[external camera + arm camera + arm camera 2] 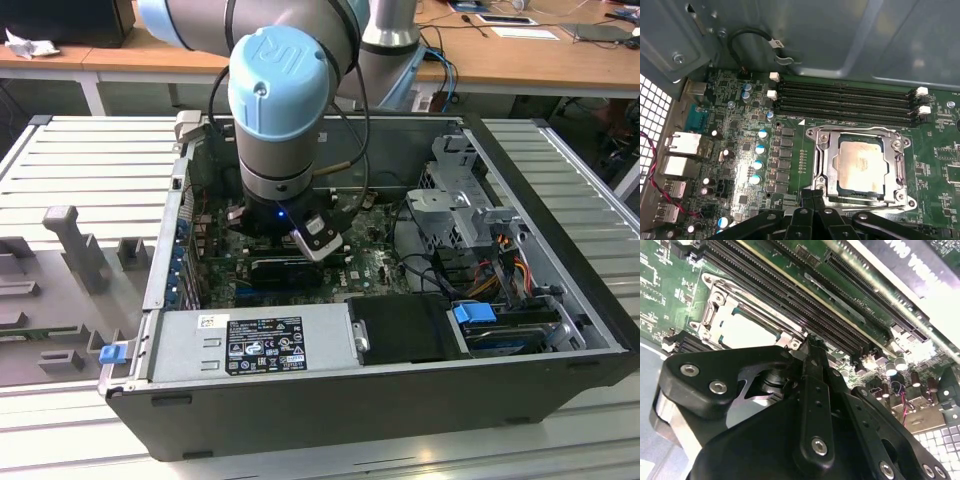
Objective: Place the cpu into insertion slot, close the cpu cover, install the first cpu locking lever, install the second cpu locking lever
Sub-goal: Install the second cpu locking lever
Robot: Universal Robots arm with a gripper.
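- The cpu [860,166] is seen seated flat in the insertion slot [860,169], pale metal face up, in both wrist views [745,331].
- The cpu cover [827,165] is laid down over the chip as a grey frame, the chip showing through its open centre; placing and cover closing are judged done.
- Thin lever rods are seen along the frame's edges in the first wrist view; whether either is latched cannot be told.
- The step in hand is judged to be the first locking lever, since the hand [812,196] is poised at the near edge of the socket frame.
- In the second wrist view the hand [812,345] is seen with its fingertips brought together in a narrow point just beside the frame's corner; nothing is seen between them, so it is read as closed and empty. Contact with a lever cannot be confirmed.
- The next move is judged to call for a steady press on a thin sprung rod, kept clear of the chip face and of the memory slots [845,100] just beyond the socket.
- The motherboard [740,150] is carried inside the open computer case [380,390], which lies on its side on the slatted table [90,160].
- Within the case are noted a power supply [250,345] along the near wall, a drive cage [460,200] at the exterior view's right, and loose cables [500,260] beside it.
- The arm [280,90] is lowered into the case from above, over the board's middle.
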